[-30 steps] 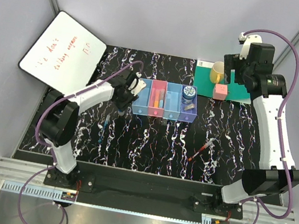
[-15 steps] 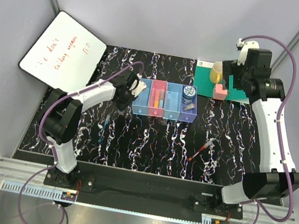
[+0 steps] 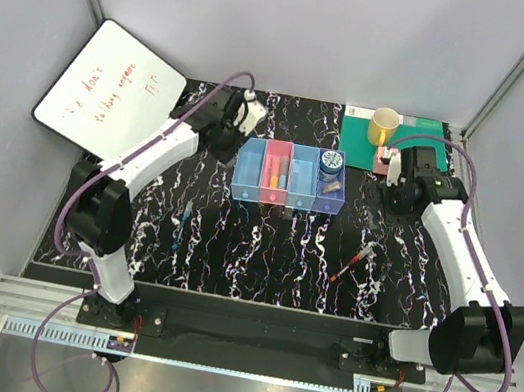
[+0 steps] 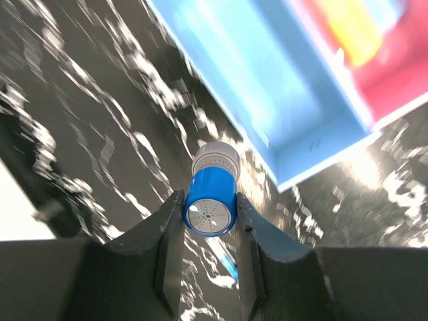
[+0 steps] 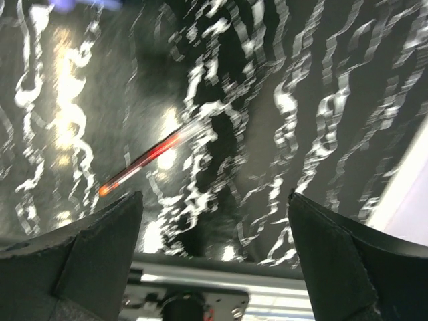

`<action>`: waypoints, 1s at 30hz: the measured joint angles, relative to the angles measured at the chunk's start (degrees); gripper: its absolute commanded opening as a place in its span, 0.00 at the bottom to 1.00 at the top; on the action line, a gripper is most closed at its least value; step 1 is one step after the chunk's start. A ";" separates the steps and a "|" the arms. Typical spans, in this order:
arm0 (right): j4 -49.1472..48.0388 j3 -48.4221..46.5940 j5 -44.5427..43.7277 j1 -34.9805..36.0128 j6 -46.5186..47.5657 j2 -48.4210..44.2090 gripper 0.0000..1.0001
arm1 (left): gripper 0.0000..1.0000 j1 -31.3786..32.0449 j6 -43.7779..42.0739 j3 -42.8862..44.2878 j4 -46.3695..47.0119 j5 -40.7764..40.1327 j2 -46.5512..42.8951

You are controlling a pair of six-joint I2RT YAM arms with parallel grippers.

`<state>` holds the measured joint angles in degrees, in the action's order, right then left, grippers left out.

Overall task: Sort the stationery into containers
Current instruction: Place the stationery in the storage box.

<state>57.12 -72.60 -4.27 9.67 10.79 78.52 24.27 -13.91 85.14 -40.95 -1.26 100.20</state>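
My left gripper [image 4: 211, 221] is shut on a blue-capped bottle [image 4: 212, 200] with a white body, held above the table just off the near corner of the light blue tray [image 4: 281, 93]. In the top view the left gripper [image 3: 224, 134] is left of the four joined trays [image 3: 246, 191]. The pink tray [image 3: 271, 194] holds orange and teal markers [image 3: 275, 170]. The round patterned tin [image 3: 330, 160] lies in the purple tray. My right gripper [image 3: 400, 192] is open and empty, right of the trays. A red pen [image 3: 354, 261] also shows in the right wrist view [image 5: 154, 157]. A thin blue pen [image 3: 182, 223] lies at left.
A yellow cup [image 3: 384, 126] and a pink cube [image 3: 386, 157] sit on a green mat [image 3: 360, 132] at the back right, close to my right arm. A whiteboard [image 3: 108, 93] leans at the far left. The table's near edge rail [image 5: 221, 274] shows below the right gripper.
My left gripper has lifted and moved back from the trays' left side with the bottle. My right arm has come down from above the cup to low beside the trays.
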 measured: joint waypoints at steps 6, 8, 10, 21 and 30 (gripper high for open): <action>0.33 5.53 5.35 -0.24 -3.15 -1.86 0.92 | 0.06 0.02 1.31 10.29 -0.15 2.43 -0.44; 0.46 6.60 6.62 -0.50 -4.13 -1.62 0.92 | 0.06 0.31 1.81 13.60 -0.24 2.86 0.44; 0.50 6.78 7.43 -0.74 -5.09 -0.94 0.92 | 0.06 0.66 2.21 17.11 0.09 3.02 2.67; -2.05 7.69 12.07 -1.81 -10.99 4.44 0.89 | 0.06 3.37 3.37 24.15 -0.83 2.78 19.39; -4.83 9.35 14.34 -1.86 -14.38 7.50 0.87 | 0.06 3.87 1.44 27.41 -3.10 1.22 21.92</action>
<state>52.29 -63.24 10.07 7.81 -3.60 86.02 28.14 -12.47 112.55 -44.05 -0.03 122.13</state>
